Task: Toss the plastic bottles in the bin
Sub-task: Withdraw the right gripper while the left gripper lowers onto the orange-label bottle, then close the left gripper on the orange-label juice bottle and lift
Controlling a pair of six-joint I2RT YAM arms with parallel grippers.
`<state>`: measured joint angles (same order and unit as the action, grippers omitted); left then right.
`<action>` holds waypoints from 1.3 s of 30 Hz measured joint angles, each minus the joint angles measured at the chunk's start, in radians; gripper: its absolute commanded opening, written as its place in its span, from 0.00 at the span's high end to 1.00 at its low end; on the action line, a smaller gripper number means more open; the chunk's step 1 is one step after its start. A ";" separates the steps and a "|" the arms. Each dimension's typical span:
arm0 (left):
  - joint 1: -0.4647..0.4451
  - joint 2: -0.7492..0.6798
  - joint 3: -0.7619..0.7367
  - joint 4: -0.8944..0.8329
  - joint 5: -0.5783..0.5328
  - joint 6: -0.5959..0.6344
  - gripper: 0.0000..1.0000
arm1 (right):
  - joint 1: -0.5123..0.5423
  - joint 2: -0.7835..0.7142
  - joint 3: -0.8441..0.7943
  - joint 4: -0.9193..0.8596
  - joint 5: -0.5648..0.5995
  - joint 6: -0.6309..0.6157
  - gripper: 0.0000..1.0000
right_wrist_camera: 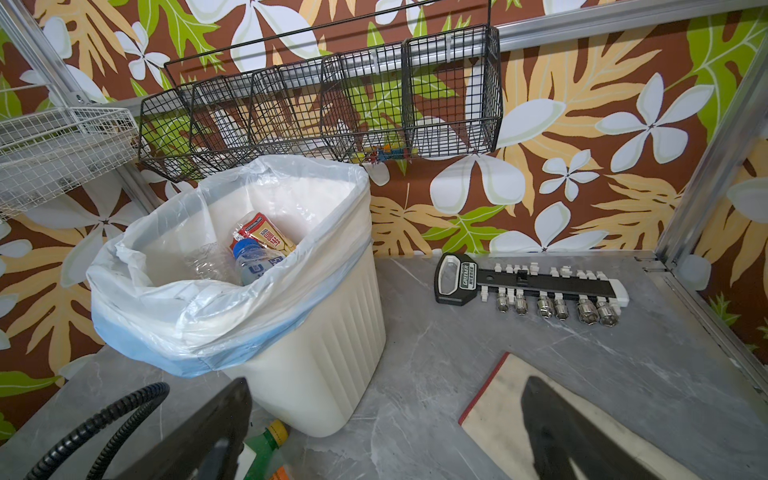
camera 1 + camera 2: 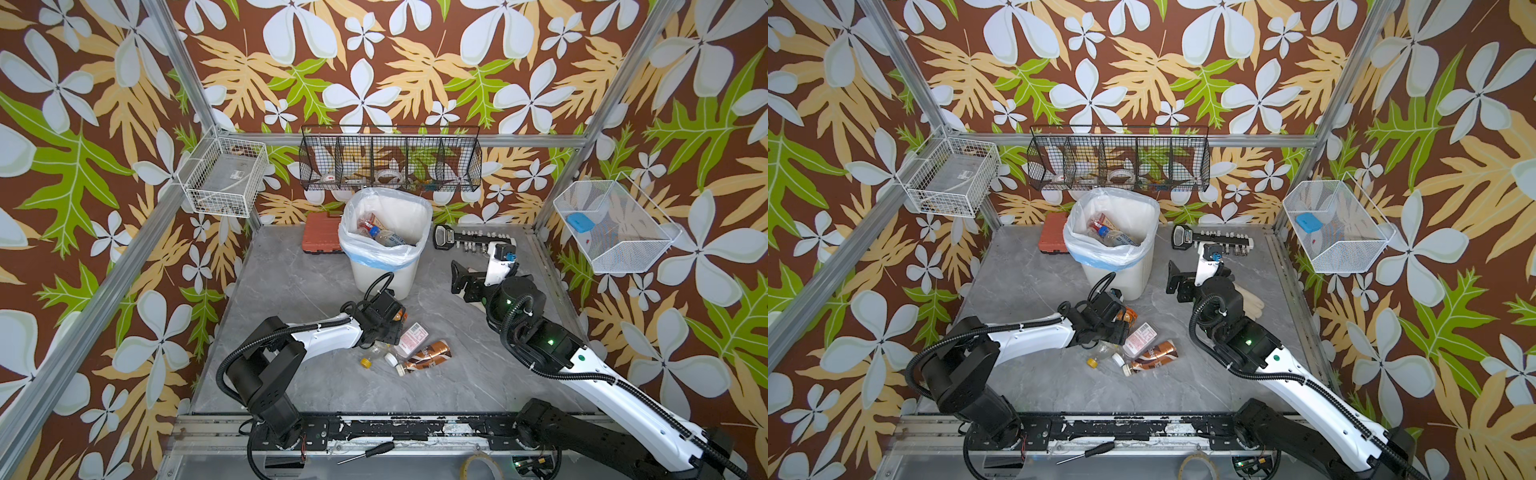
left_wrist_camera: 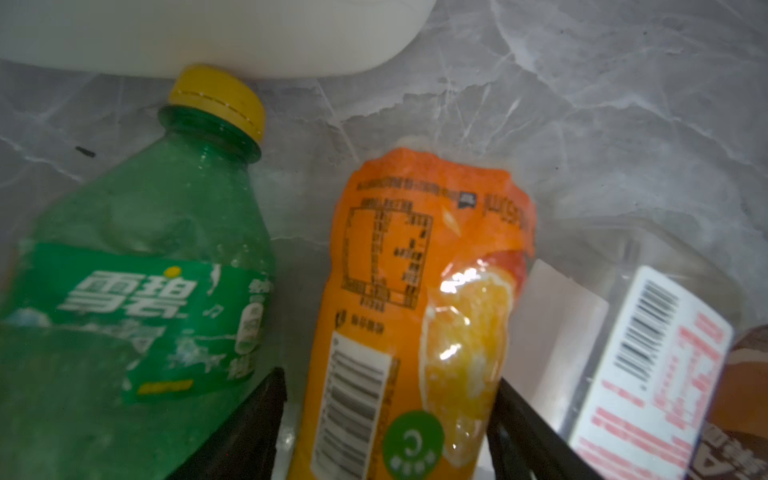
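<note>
An orange-labelled bottle [image 3: 399, 291] lies on the table between the open jaws of my left gripper [image 3: 388, 374]. One finger touches it, and a thin gap shows at the other. A green bottle [image 3: 145, 249] with a yellow cap lies beside it, near the foot of the white bin [image 2: 384, 274]. In both top views a pink-labelled clear bottle [image 2: 411, 338], a brown bottle [image 2: 428, 355] and a clear yellow-capped bottle [image 2: 376, 353] lie just in front of the left wrist. Several bottles [image 1: 257, 257] sit inside the bin [image 1: 316, 353]. My right gripper [image 1: 385, 382] hovers open and empty, right of the bin.
A beige glove [image 1: 498, 407] lies under the right gripper. A socket rail [image 2: 473, 240] and a red tool case [image 2: 324, 237] flank the bin at the back. Wire baskets [image 2: 390, 160] hang on the walls. A screwdriver [image 2: 368, 452] and a tape roll [image 2: 478, 467] lie below the front rail.
</note>
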<state>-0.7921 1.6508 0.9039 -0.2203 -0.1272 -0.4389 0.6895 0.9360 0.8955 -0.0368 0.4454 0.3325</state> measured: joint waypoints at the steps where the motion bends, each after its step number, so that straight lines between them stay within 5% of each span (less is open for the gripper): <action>1: 0.000 0.006 0.004 0.000 0.000 0.000 0.27 | 0.000 0.000 0.000 0.000 0.001 0.000 0.00; 12: 0.000 -0.036 0.011 -0.016 0.000 0.000 0.47 | 0.000 -0.005 -0.005 0.008 0.024 -0.008 0.00; 20: 0.000 -0.246 -0.049 0.001 0.001 0.019 0.49 | 0.000 -0.037 -0.029 0.016 0.031 -0.002 0.00; 26: 0.000 -0.505 -0.227 0.142 0.028 0.026 0.48 | 0.000 -0.047 -0.031 0.023 0.036 0.001 0.00; 39: 0.000 -0.771 -0.282 0.203 0.011 0.021 0.45 | 0.000 -0.020 -0.020 0.036 0.030 0.006 0.00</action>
<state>-0.7921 0.8795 0.6220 -0.0177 -0.1162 -0.4175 0.6899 0.9157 0.8753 -0.0006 0.4751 0.3382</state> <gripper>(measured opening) 0.540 0.997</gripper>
